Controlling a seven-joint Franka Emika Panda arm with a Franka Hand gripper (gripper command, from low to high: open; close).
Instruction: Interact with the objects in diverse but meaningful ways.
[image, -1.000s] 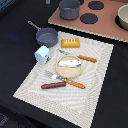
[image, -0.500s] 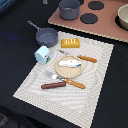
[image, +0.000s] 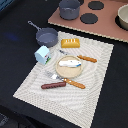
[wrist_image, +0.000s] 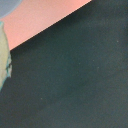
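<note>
A pale woven placemat (image: 70, 75) is laid at an angle on a dark tabletop (image: 20, 60), with bare dark surface left open toward the exterior view's left and along the near edge. At the mat's far edge a ridged yellow-orange bread loaf (image: 70, 43) is set. A pale blue house-shaped carton (image: 42, 54) stands at the mat's corner on the exterior view's left, and just beyond it, off the mat, a grey long-handled pan (image: 45, 36) is placed. A white fish (image: 70, 63) is laid on a round tan plate (image: 68, 71) mid-mat. A red-brown sausage (image: 53, 85) is seen nearer the front, beside an orange-handled fork (image: 74, 83); an orange-handled knife (image: 85, 58) lies beyond the plate. A pink stove board (image: 102, 25) with black burners borders the far side. The gripper is not shown in either view, so its state cannot be told; dark surface and a pink edge are seen in the wrist view.
</note>
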